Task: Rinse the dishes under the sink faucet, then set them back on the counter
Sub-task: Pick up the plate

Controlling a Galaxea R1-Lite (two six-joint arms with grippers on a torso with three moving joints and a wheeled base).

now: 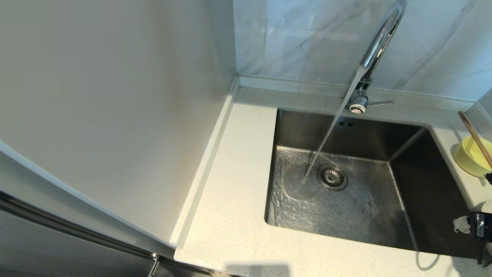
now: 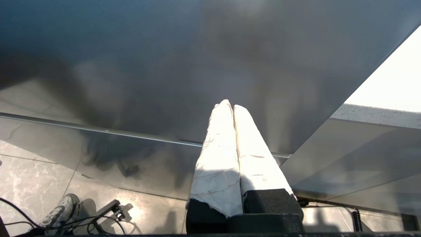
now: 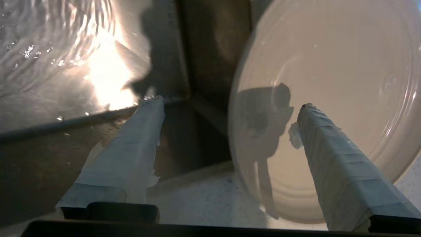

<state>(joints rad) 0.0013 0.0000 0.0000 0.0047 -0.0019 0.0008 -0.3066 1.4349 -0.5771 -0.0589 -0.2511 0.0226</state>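
The right gripper (image 3: 230, 105) hovers at the sink's (image 1: 292, 130) right edge, jaws spread and holding nothing; the plate (image 3: 329, 65) lies on the counter (image 1: 238, 200) under one finger, the other over the basin; the left gripper (image 2: 230, 107), pressed together, is parked far off.

Just beside the right gripper (image 3: 230, 105), whose fingers (image 3: 332, 154) wear pale grey-white tape, the plate (image 3: 345, 65) is glossy cream-white (faint concentric rings). Farther off: pale-yellow bowl (image 1: 471, 156), light-brown chopsticks (image 1: 474, 136), finely speckled off-white counter (image 1: 234, 184).
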